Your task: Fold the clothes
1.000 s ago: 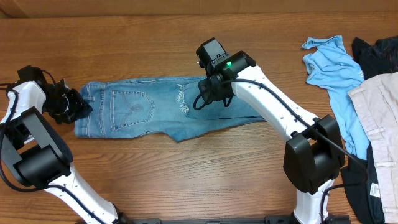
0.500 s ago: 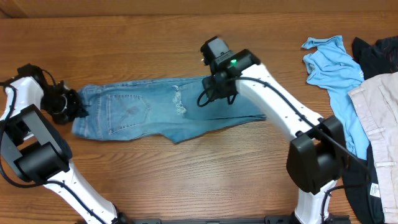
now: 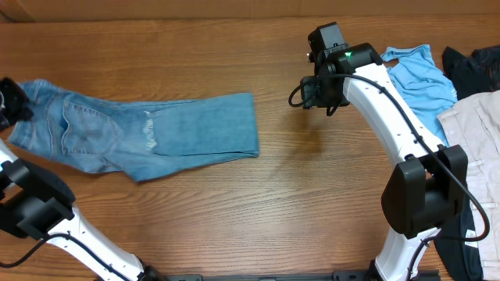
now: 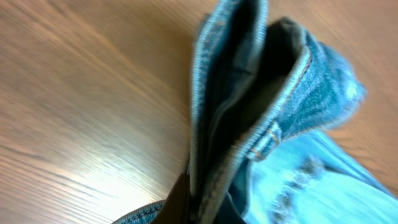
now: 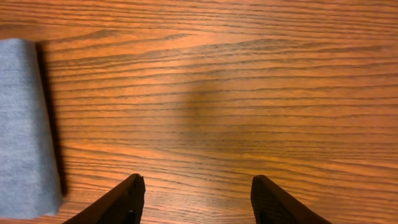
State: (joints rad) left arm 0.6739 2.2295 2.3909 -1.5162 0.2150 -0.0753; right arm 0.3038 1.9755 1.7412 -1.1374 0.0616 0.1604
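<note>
The clothes, light-blue jeans (image 3: 156,133), lie stretched across the left half of the table, with the waist at the far left and the folded leg end near the middle. My left gripper (image 3: 8,105) sits at the table's left edge, shut on the jeans' waistband (image 4: 249,93), which stands up doubled between its dark fingers (image 4: 180,208). My right gripper (image 3: 314,95) hangs open over bare wood to the right of the jeans. In the right wrist view its fingertips (image 5: 134,196) hold nothing, and the jeans' leg end (image 5: 25,124) lies off to the left.
A light-blue shirt (image 3: 418,78), a beige garment (image 3: 476,148) and dark clothing (image 3: 473,62) are piled at the table's right edge. Bare wood (image 3: 312,195) lies between the jeans and that pile.
My left gripper closed on the waistband and dragged the jeans leftward, stretching them out. My right gripper came off the jeans and moved right, over bare table.
</note>
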